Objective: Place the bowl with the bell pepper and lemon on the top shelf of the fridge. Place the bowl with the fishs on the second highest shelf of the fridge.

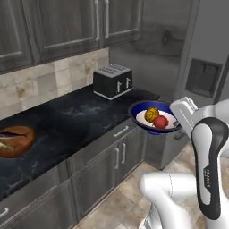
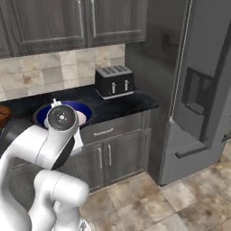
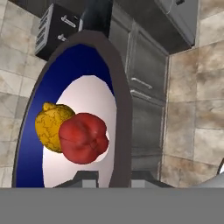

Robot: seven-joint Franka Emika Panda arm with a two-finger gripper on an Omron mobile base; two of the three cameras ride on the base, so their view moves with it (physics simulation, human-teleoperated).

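A blue-and-white bowl (image 1: 144, 117) (image 2: 72, 109) (image 3: 30, 144) hangs in the air just past the counter's front edge, holding the yellow lemon (image 1: 151, 113) (image 3: 50, 124) and the red bell pepper (image 1: 161, 121) (image 3: 84, 138). My gripper (image 1: 178, 121) (image 3: 114, 178) is shut on the bowl's rim on the side towards me. At the far left, the brown bowl with the fishs (image 1: 15, 142) (image 2: 3, 115) rests on the counter. The grey fridge (image 1: 203, 67) (image 2: 198, 90) stands to the right with its door closed, so the top shelf is hidden.
A black toaster (image 1: 112, 80) (image 2: 114, 81) (image 3: 54, 30) stands at the back of the dark counter (image 1: 76, 120) near the fridge. Dark wood cabinets run above and below the counter. Tiled floor (image 2: 180, 203) lies open in front of the fridge.
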